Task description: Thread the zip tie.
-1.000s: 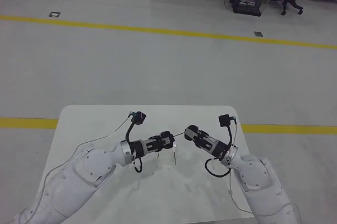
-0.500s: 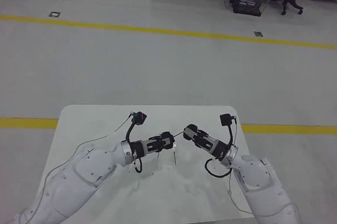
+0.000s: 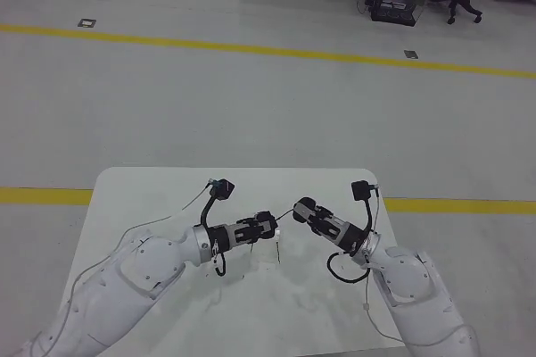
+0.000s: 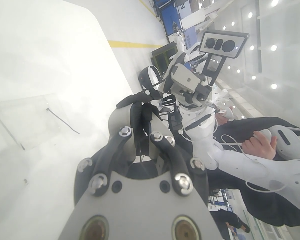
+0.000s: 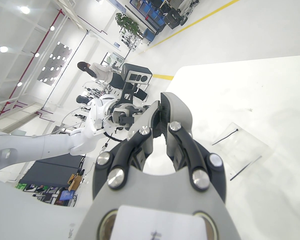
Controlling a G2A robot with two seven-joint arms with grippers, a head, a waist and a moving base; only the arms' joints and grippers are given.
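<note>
A thin black zip tie (image 3: 285, 214) hangs in the air above the middle of the white table (image 3: 143, 192), spanning the short gap between my two grippers. My left gripper (image 3: 271, 224) is shut on one end of it; in the left wrist view the zip tie (image 4: 151, 86) runs from my left gripper (image 4: 140, 106) toward the other arm. My right gripper (image 3: 300, 211) faces it from the right and is shut on the other end, its fingers pressed together in the right wrist view (image 5: 160, 111). How the two ends meet is too small to tell.
Spare zip ties (image 5: 225, 137) (image 5: 245, 167) lie flat on a clear plastic sheet (image 5: 255, 148) on the table below the grippers, also in the left wrist view as zip ties (image 4: 62, 121). The table's rounded far corner (image 5: 180, 72) is near.
The right arm has shifted very slightly to the right. The left arm and the zip tie stay where they were.
</note>
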